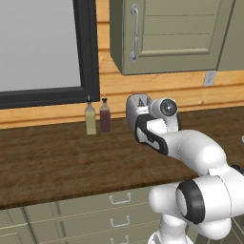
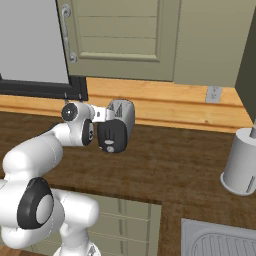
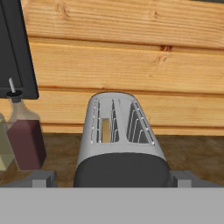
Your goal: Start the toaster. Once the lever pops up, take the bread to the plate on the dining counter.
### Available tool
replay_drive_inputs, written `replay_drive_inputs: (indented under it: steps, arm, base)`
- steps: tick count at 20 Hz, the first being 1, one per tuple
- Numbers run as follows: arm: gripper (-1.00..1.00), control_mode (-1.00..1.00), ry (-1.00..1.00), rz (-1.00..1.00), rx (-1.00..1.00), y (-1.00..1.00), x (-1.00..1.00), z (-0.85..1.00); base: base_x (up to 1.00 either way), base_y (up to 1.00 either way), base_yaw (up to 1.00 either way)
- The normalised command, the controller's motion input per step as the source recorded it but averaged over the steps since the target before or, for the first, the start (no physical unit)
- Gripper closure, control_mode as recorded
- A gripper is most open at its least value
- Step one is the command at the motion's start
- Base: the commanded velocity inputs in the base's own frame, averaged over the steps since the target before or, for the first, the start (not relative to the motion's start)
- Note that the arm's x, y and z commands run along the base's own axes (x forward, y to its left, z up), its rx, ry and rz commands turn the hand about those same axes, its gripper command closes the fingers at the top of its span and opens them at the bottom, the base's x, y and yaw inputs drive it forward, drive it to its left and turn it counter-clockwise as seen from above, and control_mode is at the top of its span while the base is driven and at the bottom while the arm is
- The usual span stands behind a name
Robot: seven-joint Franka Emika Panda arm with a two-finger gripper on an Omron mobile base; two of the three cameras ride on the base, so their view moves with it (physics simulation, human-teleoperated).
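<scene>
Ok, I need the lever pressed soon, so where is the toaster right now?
The toaster stands on the wood counter against the plank wall, straight ahead of the gripper in the hand view, with two bottles to its left.

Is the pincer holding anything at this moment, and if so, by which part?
Nothing is held. The pincer stands open, its fingertips either side of the toaster's black end, without gripping it.

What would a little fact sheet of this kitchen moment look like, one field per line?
toaster: on the wooden counter, against the plank wall
bread: standing in the left slot in the hand view
gripper: open, one fingertip at each side of the toaster's black end
bottles: a dark red bottle beside a pale yellow bottle, next to the toaster
paper towel roll: upright, further along the counter
</scene>
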Motion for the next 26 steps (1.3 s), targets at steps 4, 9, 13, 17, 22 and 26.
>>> replay_drive_inputs:
  steps: [4, 9, 13, 17, 22, 26]
  arm:
    - [-1.00, -1.00, 0.00, 0.00, 0.00, 0.00, 0.00, 0.00]
    - [-1.00, -1.00, 0.00, 0.00, 0.00, 0.00, 0.00, 0.00]
    - [-1.00, -1.00, 0.00, 0.00, 0.00, 0.00, 0.00, 0.00]
    - [-1.00, -1.00, 0.00, 0.00, 0.00, 0.00, 0.00, 0.00]
    - [-1.00, -1.00, 0.00, 0.00, 0.00, 0.00, 0.00, 0.00]
    - [-1.00, -1.00, 0.00, 0.00, 0.00, 0.00, 0.00, 0.00]
  base:
    - [0.00, 0.00, 0.00]
    - [0.00, 0.00, 0.00]
    - [0.00, 0.00, 0.00]
    - [0.00, 0.00, 0.00]
    - [0.00, 0.00, 0.00]
    - [0.00, 0.00, 0.00]
